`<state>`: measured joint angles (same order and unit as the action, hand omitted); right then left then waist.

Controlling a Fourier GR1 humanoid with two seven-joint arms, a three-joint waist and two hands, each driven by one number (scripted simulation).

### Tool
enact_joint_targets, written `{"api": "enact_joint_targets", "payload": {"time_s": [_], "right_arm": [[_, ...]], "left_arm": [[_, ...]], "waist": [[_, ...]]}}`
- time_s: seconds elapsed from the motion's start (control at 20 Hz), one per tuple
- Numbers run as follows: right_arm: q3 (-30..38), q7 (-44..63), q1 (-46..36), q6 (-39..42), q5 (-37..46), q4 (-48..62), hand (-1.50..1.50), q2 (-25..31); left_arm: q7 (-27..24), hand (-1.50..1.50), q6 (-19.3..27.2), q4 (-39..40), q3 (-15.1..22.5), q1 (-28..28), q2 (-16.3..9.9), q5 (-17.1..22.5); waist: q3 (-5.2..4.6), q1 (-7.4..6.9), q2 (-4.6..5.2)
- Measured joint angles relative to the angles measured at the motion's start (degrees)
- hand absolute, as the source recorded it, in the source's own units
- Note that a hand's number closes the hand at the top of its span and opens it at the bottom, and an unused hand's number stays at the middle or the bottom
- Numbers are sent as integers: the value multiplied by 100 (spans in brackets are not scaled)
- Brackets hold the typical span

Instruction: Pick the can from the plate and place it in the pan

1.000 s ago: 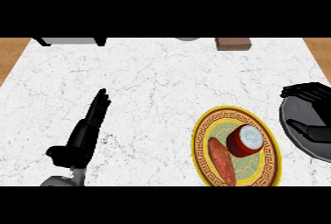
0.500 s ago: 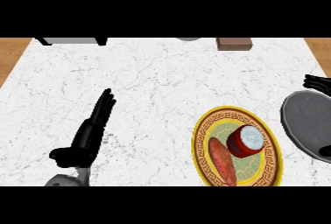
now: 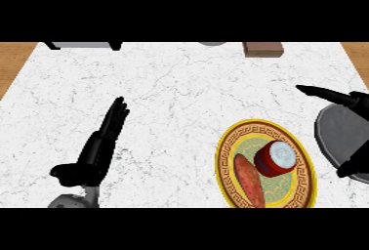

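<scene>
R hand [image 3: 344, 100] has swung out over the pan [image 3: 338, 139] at counter's right edge, fingers spread wide w/ nothing held, so can [image 3: 276, 157] on plate [image 3: 232, 146] isn't grabbed yet.

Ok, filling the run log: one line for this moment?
can: on plate, untouched | pan: no can | right hand: open, over pan | left hand: open, on counter
</scene>
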<state>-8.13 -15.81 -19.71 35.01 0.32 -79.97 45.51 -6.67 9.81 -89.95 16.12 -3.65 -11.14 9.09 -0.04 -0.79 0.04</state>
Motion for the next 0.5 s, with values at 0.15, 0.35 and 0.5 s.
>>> {"api": "enact_joint_targets", "payload": {"time_s": [0.15, 0.35, 0.5], "right_arm": [[-421, 291, -166, 77, 510, -250, -150, -14], [-960, 498, -160, 17, 1278, -498, -150, -154], [-1258, 624, -53, -97, 1820, -583, -150, -343]], "left_arm": [[-57, 0, -30, 44, -20, 23, 14, -14], [-69, 0, -93, 67, -82, 12, -1, -27], [-12, 0, -70, 0, -74, 41, 58, -84]], "waist": [[-1, 0, 0], [1, 22, -1], [2, 37, -4]]}}
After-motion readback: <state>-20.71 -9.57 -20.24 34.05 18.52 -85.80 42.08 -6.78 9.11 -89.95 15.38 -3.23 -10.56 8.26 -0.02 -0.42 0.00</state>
